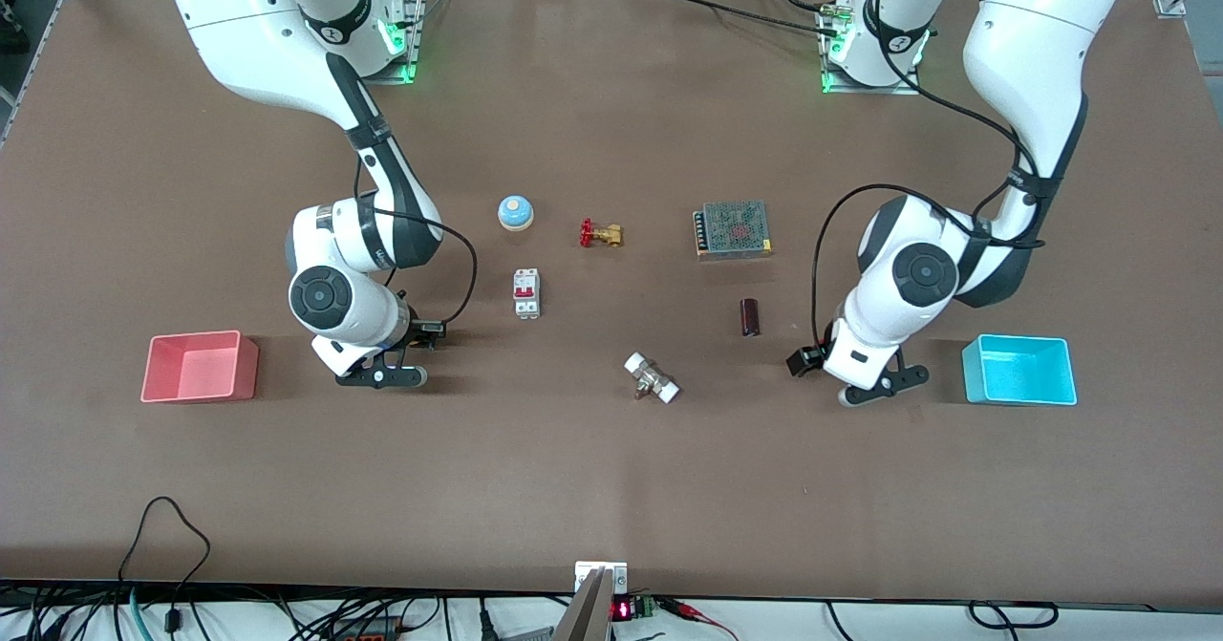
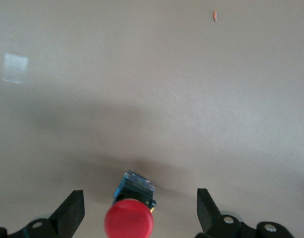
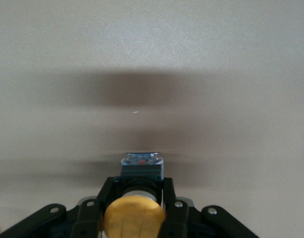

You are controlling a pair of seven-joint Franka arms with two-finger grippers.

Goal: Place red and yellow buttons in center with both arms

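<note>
Gripping the yellow button (image 3: pixel 134 217) in our right gripper (image 3: pixel 134 208), we are straddling the light, rigid red button (image 2: pixel 128 224) with our left gripper's (image 2: pixel 140 210) spread fingers.

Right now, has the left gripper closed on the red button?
No. In the left wrist view the left gripper has its jaws spread wide, with the red button lying between them, untouched on either side.

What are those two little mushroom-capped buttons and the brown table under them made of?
Red button: the cap looks like smooth plastic with a soft sheen. Yellow button: the cap seems a duller, matte plastic. Table: a flat brown surface without glare, perhaps board or a mat.
</note>
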